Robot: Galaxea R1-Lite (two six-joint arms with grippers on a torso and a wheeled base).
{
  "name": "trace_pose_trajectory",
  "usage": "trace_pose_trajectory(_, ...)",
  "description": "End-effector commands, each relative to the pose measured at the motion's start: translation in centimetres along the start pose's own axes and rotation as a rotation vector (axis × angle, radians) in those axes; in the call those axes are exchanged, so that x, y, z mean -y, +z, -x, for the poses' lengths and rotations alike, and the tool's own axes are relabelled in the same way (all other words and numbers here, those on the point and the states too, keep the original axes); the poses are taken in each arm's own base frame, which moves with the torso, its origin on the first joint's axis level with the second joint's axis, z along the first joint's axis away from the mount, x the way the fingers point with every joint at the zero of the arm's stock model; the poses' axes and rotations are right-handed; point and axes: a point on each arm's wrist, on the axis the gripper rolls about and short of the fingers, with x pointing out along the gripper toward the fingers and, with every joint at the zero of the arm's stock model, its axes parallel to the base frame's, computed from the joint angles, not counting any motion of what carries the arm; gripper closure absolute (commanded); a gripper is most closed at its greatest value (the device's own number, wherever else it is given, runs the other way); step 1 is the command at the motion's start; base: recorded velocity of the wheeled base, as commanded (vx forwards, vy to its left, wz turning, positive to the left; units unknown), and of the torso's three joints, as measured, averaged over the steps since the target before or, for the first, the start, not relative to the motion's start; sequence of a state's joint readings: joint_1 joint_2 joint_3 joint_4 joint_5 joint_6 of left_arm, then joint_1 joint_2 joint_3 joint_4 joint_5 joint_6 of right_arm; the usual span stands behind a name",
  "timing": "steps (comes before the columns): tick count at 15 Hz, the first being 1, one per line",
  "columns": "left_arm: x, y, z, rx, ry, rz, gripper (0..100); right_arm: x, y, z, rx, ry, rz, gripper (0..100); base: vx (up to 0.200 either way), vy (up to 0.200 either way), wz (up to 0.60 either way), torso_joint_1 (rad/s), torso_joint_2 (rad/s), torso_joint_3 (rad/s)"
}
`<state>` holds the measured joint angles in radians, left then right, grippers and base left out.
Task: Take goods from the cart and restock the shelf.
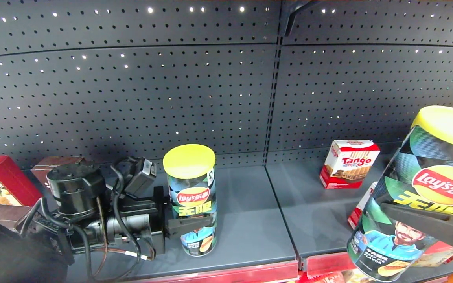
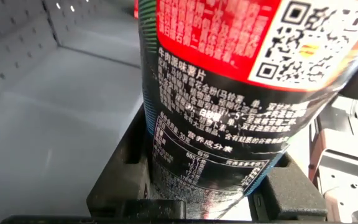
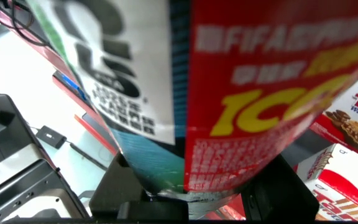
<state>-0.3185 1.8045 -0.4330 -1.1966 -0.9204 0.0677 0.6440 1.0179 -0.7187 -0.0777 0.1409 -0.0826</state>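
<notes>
Your left pincer (image 1: 189,225) pinched the upright can (image 1: 192,192) on the shelf (image 1: 250,228). Your right pincer (image 1: 427,220) clamped the tilted can (image 1: 423,173), which could have toppled if let go while leaning.

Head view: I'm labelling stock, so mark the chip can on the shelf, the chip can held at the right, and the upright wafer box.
Shelf chip can (image 1: 192,196), head view, front label.
Right chip can (image 1: 405,177), head view, front label.
Wafer box (image 1: 353,167), head view, front face.

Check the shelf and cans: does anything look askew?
The can in the right gripper leans, top to the right, unlike the upright can in the left gripper. The wafer box stands turned at an angle.
</notes>
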Motion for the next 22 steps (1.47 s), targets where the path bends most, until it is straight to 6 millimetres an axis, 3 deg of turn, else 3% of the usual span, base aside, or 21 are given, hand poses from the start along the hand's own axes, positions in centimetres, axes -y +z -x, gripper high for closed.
trace_pose_trajectory(1, -0.5, -1.0, -0.4, -0.022, -0.002, 0.029, 100, 0.0, 0.3, 0.5, 0.020, -0.003, 0.003, 100, 0.000, 0.000, 0.00, 0.000, 0.00, 0.000)
trace_pose_trajectory(17, -1.6, -3.5, -1.5, -0.078, -0.007, 0.099, 100, 0.0, 0.3, 0.3, 0.016, -0.001, 0.004, 100, 0.000, 0.000, 0.00, 0.000, 0.00, 0.000)
trace_pose_trajectory(18, -1.6, -3.5, -1.6, -0.080, 0.000, 0.100, 0, 0.0, 0.3, 0.3, 0.017, -0.001, 0.004, 100, 0.000, 0.000, 0.00, 0.000, 0.00, 0.000)
trace_pose_trajectory(22, -1.4, -3.4, -1.8, -0.076, 0.013, 0.088, 0, 0.0, 0.3, 0.3, 0.019, 0.000, 0.004, 100, 0.000, 0.000, 0.00, 0.000, 0.00, 0.000)
